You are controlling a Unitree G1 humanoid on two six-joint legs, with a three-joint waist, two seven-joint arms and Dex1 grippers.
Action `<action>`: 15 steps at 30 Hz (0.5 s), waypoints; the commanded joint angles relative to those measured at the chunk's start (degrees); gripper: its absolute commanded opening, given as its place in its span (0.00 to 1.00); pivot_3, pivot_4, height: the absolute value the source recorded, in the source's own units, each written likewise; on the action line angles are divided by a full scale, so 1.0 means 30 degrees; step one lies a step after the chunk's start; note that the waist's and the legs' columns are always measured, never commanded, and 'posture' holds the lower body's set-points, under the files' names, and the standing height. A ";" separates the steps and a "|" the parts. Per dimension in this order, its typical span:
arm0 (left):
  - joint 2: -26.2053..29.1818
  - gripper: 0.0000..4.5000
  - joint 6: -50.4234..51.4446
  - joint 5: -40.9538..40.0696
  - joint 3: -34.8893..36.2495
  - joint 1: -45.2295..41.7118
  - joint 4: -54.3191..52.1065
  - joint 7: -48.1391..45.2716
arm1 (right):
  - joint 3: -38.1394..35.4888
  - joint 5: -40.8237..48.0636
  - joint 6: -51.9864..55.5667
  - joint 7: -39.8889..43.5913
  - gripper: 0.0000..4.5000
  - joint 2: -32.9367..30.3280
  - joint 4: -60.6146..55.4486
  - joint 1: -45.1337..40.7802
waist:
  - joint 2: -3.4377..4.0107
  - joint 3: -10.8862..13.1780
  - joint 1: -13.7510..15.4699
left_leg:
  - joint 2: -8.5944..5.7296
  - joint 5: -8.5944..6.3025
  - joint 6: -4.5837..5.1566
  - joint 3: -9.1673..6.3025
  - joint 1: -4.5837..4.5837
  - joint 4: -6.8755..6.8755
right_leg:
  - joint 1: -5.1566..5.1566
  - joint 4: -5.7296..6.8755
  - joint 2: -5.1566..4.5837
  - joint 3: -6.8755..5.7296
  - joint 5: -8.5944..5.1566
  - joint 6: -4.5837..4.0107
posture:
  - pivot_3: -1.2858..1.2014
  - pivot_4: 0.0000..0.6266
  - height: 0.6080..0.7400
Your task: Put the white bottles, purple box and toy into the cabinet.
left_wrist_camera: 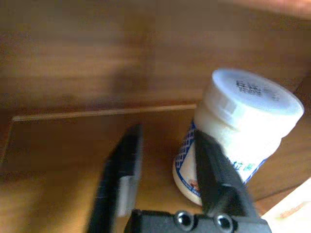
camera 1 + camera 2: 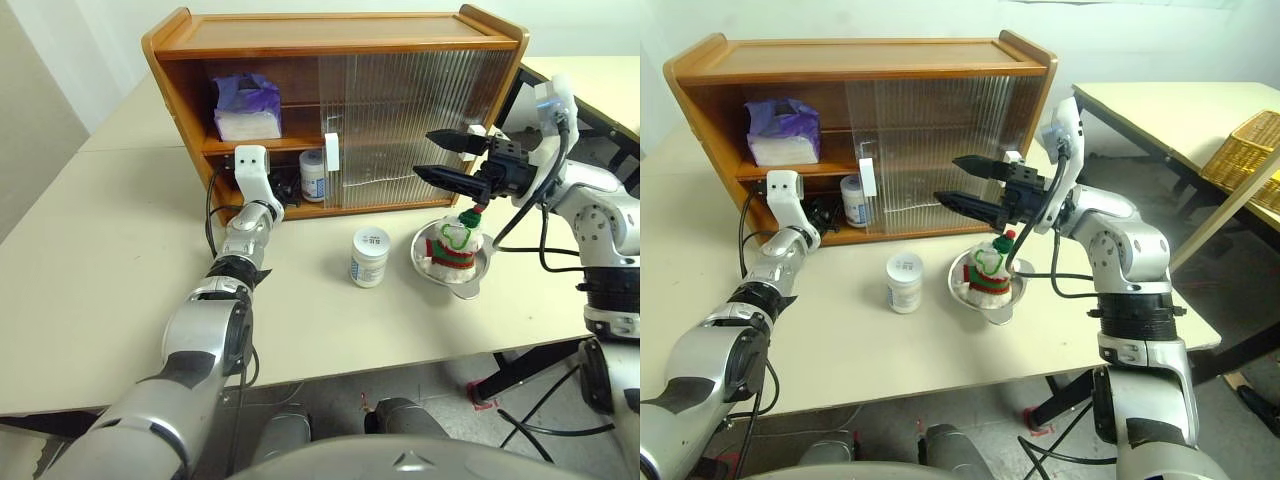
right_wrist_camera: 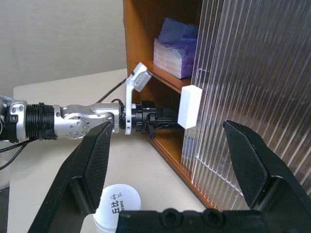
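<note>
The cabinet (image 2: 330, 30) stands at the back of the table with its left half uncovered. The purple box (image 2: 246, 107) lies on its upper shelf. One white bottle (image 1: 243, 126) stands on the lower shelf. My left gripper (image 1: 167, 136) reaches into that shelf, open, and the bottle stands just outside one finger, with nothing between the two. A second white bottle (image 2: 369, 256) stands on the table in front of the cabinet. The toy (image 2: 455, 243) sits in a metal bowl (image 2: 425, 250). My right gripper (image 2: 425, 153) hovers above the toy, open and empty, pointing left.
A ribbed translucent door panel with a white handle (image 2: 332, 158) covers the cabinet's right part, close to the left gripper. A second table with a wicker basket (image 2: 1240, 145) stands to the right. The table's front edge runs close below the bowl.
</note>
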 commanded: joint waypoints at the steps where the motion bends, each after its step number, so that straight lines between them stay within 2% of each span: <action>1: 0.0044 0.75 0.0369 -0.0455 -0.0025 0.1605 -0.2378 -0.0860 | 0.0133 -0.0004 -0.0152 0.0178 1.00 0.0093 0.0168 -0.0378 | 0.0001 -0.0001 0.0041 | 0.0000 0.0000 0.0000 0.0000 0.0000 -0.0003 | -0.0001 0.0000 0.0001 -0.0001 0.0000 0.0000 | 0.47 0.00 1.00; 4: 0.0167 1.00 0.1354 -0.0754 -0.0270 0.3404 -0.5238 -0.1437 | 0.0168 -0.0077 -0.0234 0.0297 1.00 0.0150 0.0345 -0.0492 | 0.0003 -0.0002 0.0081 | -0.0001 0.0000 -0.0001 0.0002 0.0003 -0.0007 | -0.0001 0.0004 0.0003 -0.0008 0.0001 -0.0004 | 0.47 0.00 1.00; 11: 0.0911 1.00 0.4747 -0.1652 -0.0931 0.7826 -1.2529 -0.2934 | 0.0267 -0.0219 -0.0395 0.0525 1.00 0.0300 0.0693 -0.0724 | 0.0009 -0.0006 0.0184 | -0.0011 -0.0013 -0.0024 0.0004 0.0010 -0.0003 | 0.0008 0.0011 0.0007 -0.0023 0.0005 -0.0030 | 0.48 0.00 1.00; 15: 0.1770 1.00 0.6830 -0.3425 -0.1997 0.9439 -1.5483 -0.6798 | 0.0316 -0.0266 -0.0467 0.0593 1.00 0.0361 0.0800 -0.0798 | 0.0012 -0.0009 0.0397 | -0.0008 -0.0028 -0.0050 0.0004 0.0013 -0.0004 | 0.0006 0.0015 0.0006 -0.0024 0.0014 -0.0083 | 0.48 0.00 1.00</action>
